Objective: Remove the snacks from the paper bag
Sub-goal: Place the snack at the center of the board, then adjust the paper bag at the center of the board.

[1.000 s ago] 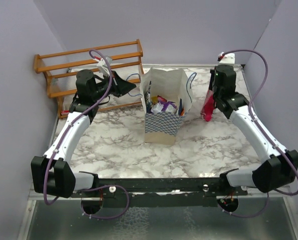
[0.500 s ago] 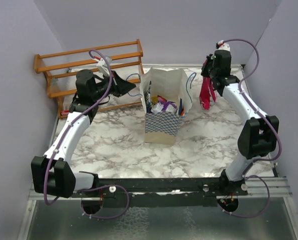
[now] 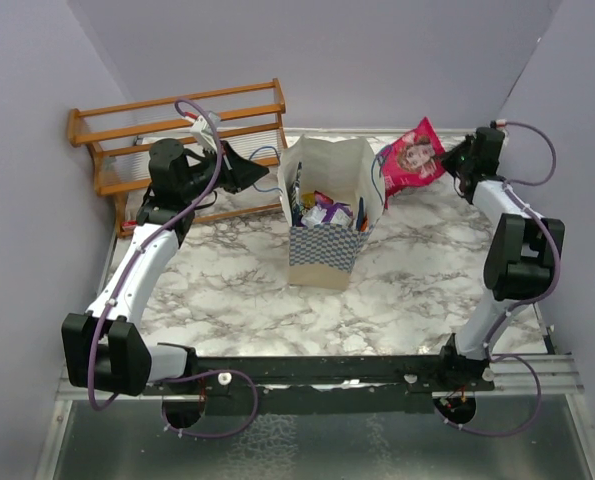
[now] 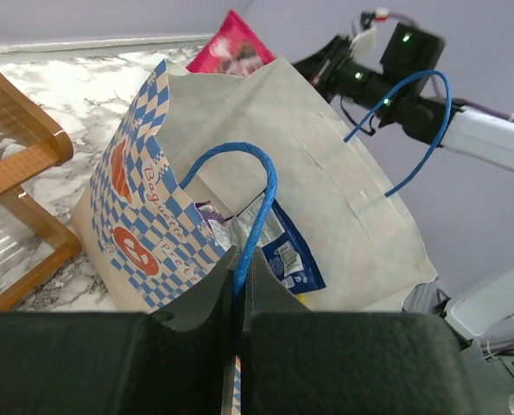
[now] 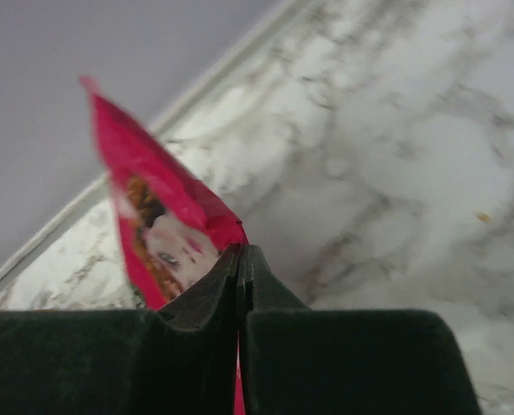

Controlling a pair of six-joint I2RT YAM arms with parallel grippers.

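Gripping magenta-pink packet (image 3: 413,158), right gripper (image 5: 239,255) now farther back-right; left gripper (image 4: 239,264) clamped on paper bag (image 3: 327,165)'s handle (image 4: 258,186).

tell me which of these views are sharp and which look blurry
Top external: evenly lit, soft shadows, fairly sharp, the print on the pink packet readable. Left wrist: crisp on the paper bag and its blue cord handle, with a dark foreground. Right wrist: soft throughout, the pink packet and marble table both blurred.
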